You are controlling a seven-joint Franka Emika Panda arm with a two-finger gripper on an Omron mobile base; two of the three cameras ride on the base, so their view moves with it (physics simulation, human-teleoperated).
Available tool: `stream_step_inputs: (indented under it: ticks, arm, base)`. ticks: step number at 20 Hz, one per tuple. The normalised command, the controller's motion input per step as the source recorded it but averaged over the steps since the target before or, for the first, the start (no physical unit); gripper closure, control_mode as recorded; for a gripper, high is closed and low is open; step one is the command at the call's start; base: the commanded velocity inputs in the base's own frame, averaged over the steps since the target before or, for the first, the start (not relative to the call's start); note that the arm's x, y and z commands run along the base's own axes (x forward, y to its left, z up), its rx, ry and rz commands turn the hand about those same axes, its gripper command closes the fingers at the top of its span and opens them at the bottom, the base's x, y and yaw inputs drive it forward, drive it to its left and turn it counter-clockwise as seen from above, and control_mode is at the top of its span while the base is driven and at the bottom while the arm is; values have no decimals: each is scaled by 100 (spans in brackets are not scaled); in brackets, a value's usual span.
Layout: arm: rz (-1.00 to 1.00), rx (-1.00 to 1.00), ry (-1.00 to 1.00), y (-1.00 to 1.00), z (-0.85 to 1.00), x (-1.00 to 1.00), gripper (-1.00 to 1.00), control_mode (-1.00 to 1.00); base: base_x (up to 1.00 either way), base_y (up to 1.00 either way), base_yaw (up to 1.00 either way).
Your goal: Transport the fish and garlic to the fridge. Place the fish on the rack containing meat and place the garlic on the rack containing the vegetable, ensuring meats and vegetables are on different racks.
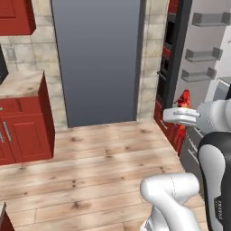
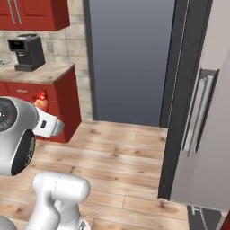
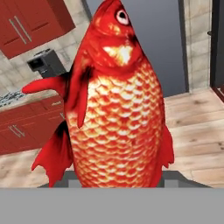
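The white arm (image 1: 212,135) reaches level across the room, jaws closed on the fish (image 3: 116,109) (head up).

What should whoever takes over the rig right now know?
Tool: shut on the fish, carried in the air above the wood floor.
Fridge: its door stands open on the right, with grey door bins; the racks inside can't be seen from here.
Garlic: whereabouts unknown from these views.
Done: fish picked up.
Left: set the fish on the meat rack, then fetch the garlic and put it on the vegetable rack.
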Motion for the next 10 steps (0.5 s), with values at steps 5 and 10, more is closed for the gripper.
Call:
stream_step_inputs:
  ticks: [5, 10]
  arm:
    - [0, 0, 0, 0, 0, 0, 100, 100]
    - [0, 0, 0, 0, 0, 0, 100, 100]
  base:
    - [100, 12, -32]
    - [100, 41, -54]
